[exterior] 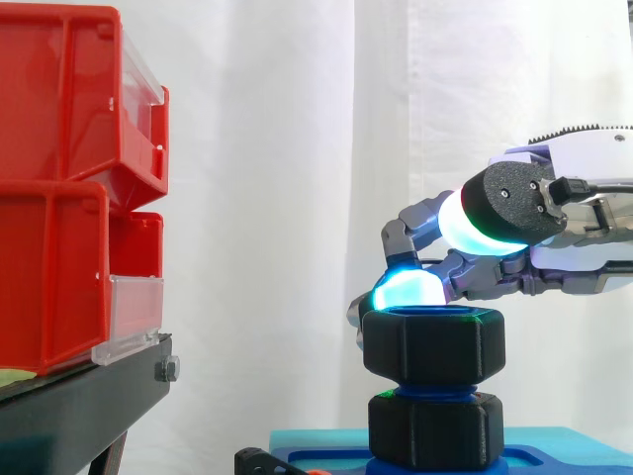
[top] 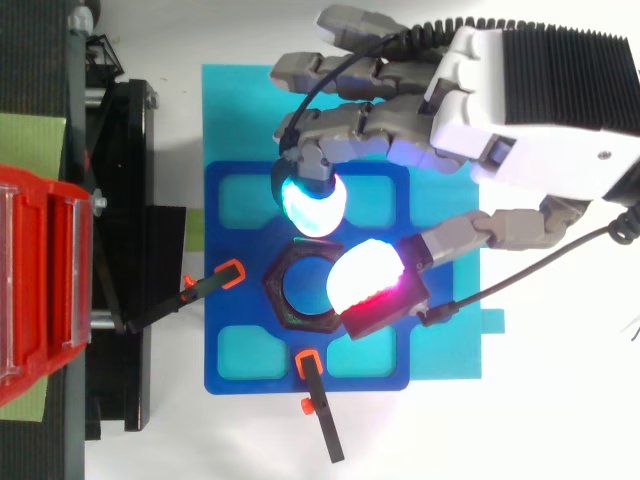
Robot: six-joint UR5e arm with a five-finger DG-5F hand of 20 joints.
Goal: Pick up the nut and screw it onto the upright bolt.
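Nut (exterior: 433,343) sits on the upright bolt (exterior: 435,395) at the centre of the blue plate (top: 232,375), thread showing beneath. Hand (top: 520,120) has curled fingers near the nut, not pinching it. I judge we're mid-screwing; next move needs a regrip, then a turn.

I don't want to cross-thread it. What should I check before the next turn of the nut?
1. Nut on the upright bolt: ok, blue thread shows beneath it.
2. Nut level in the side view: ok.
3. Nut screwed down to the black hex piece below: not ok, a gap shows.
4. Hand holding the nut: not ok, the thumb is in the air above it.
5. Clamps on the blue fixture plate: ok, both reach over its edge.
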